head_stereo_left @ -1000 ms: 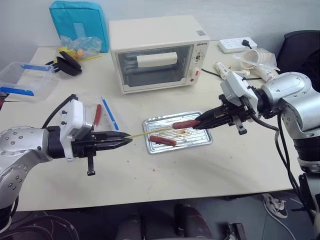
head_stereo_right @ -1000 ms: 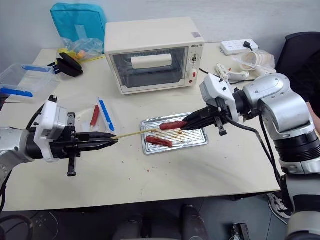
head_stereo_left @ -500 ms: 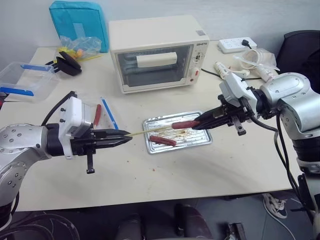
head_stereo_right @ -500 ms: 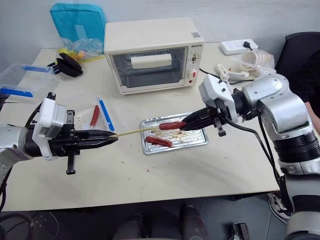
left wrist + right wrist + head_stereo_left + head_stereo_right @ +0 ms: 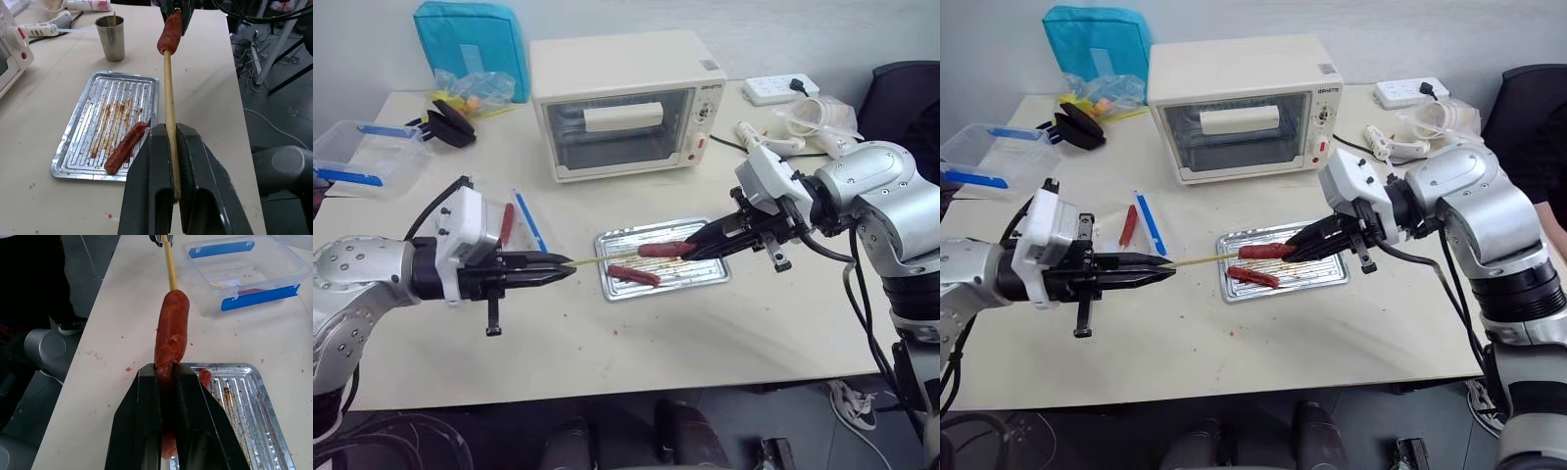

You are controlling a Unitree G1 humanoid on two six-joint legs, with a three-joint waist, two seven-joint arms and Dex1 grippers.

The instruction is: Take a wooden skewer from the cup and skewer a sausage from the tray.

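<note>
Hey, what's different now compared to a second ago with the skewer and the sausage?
The right gripper has carried its sausage leftward onto the wooden skewer, whose tip now meets the sausage's end. The left gripper stays clamped on the skewer; the second sausage still lies in the tray.

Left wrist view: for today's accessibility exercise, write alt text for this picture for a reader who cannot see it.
The left gripper, shut on the wooden skewer, points its tip into the end of the sausage held up by the right gripper. Below on the table lies the tray with a second sausage, and the cup stands beyond it.
</note>
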